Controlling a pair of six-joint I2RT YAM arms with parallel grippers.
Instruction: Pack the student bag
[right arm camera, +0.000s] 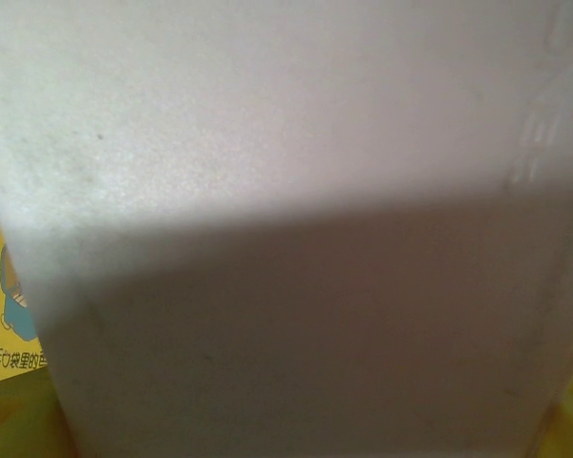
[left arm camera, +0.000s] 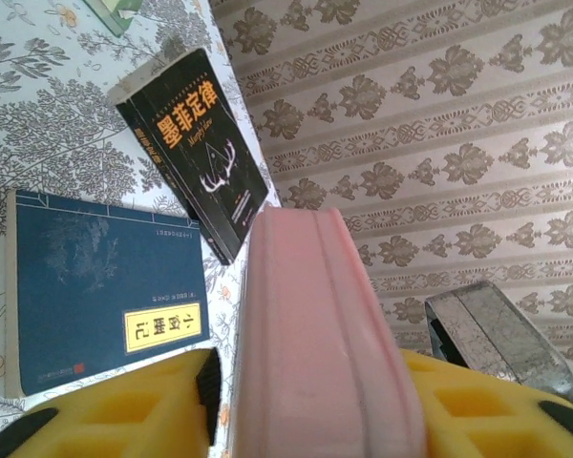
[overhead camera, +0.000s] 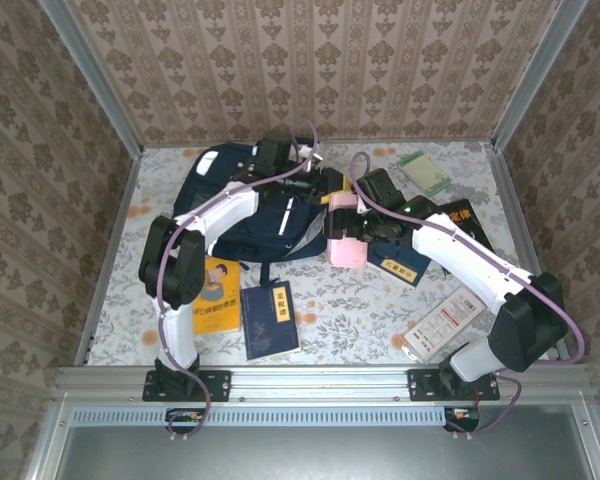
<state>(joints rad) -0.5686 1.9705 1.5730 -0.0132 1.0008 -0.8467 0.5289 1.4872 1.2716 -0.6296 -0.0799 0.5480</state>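
The student bag [overhead camera: 242, 208], a navy backpack, lies at the back middle of the table under my left arm. A pink case [overhead camera: 343, 232] hangs upright just right of the bag, off the table. My right gripper [overhead camera: 365, 232] is shut on its narrow side edges, and the pink case [right arm camera: 286, 143] spans the right wrist view between the yellow fingers [right arm camera: 8, 431]. My left gripper [overhead camera: 317, 186] reaches over the bag to the case's top end. Its jaws [left arm camera: 310, 361] straddle the narrow edge of the pink case [left arm camera: 310, 286]; a thin gap shows beside the left pad [left arm camera: 208, 382].
Books lie around: a yellow one [overhead camera: 216, 293] and a blue one [overhead camera: 271, 320] at the front left, a black one [overhead camera: 462, 218] and a green notebook [overhead camera: 423, 172] at the back right, a white booklet [overhead camera: 443, 322] at the front right. Papered walls enclose the table.
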